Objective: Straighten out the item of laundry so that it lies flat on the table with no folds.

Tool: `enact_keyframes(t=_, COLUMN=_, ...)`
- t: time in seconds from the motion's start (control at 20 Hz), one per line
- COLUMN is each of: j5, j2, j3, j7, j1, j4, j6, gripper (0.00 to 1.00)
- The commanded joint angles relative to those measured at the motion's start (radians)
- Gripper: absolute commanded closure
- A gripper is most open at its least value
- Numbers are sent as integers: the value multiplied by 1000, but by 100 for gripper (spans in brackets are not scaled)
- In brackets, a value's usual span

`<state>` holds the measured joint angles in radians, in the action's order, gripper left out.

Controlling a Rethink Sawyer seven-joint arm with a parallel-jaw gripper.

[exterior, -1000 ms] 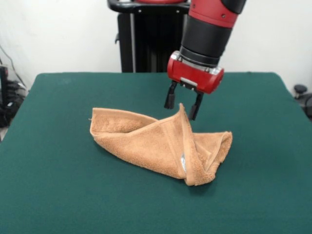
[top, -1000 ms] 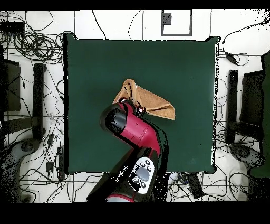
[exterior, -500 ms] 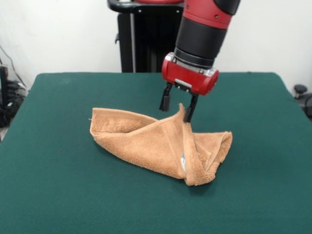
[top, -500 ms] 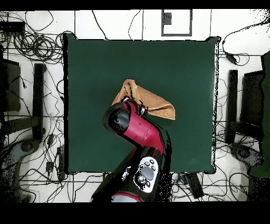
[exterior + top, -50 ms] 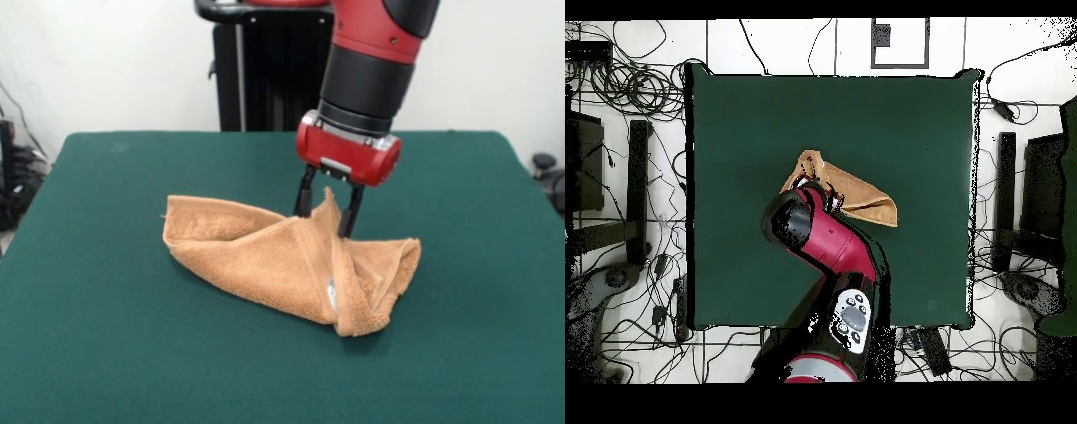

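The item of laundry (image 5: 256, 256), an orange-tan terry towel, lies crumpled and folded over itself on the green table (image 5: 106, 344). One fold rises to a peak near its middle, and a small white tag (image 5: 332, 296) shows at its front right. My gripper (image 5: 327, 210) is open, with one black finger on each side of that peak. In the overhead view the towel (image 5: 865, 203) sits near the table's (image 5: 765, 120) middle, and my red arm (image 5: 815, 235) covers its lower left part and the gripper.
The black pedestal (image 5: 265, 71) stands behind the table's far edge. Cables and stands (image 5: 625, 200) surround the table on the floor. Green cloth shows on all sides of the towel.
The gripper has come down from just above the towel. Its open fingers now straddle the raised peak. The towel has kept its shape and place.
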<state>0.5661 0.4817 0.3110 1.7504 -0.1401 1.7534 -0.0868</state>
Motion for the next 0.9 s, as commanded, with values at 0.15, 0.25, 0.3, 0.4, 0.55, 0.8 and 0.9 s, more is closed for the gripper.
enact_keyframes(t=0.15, j5=24, j2=-23, j3=-151, j7=263, j1=9, j4=68, j6=22, gripper=0)
enact_keyframes(t=0.25, j5=12, j2=-15, j3=-173, j7=258, j1=27, j4=82, j6=40, gripper=0)
enact_keyframes(t=0.3, j5=9, j2=-10, j3=-184, j7=260, j1=33, j4=90, j6=45, gripper=0)
enact_keyframes(t=0.4, j5=11, j2=-4, j3=-198, j7=264, j1=39, j4=98, j6=48, gripper=0)
enact_keyframes(t=0.55, j5=21, j2=-3, j3=-200, j7=271, j1=34, j4=98, j6=39, gripper=0)
enact_keyframes(t=0.8, j5=39, j2=-5, j3=-193, j7=280, j1=21, j4=98, j6=12, gripper=0)
enact_keyframes(t=0.9, j5=57, j2=-17, j3=-155, j7=288, j1=-5, j4=89, j6=-32, gripper=0)
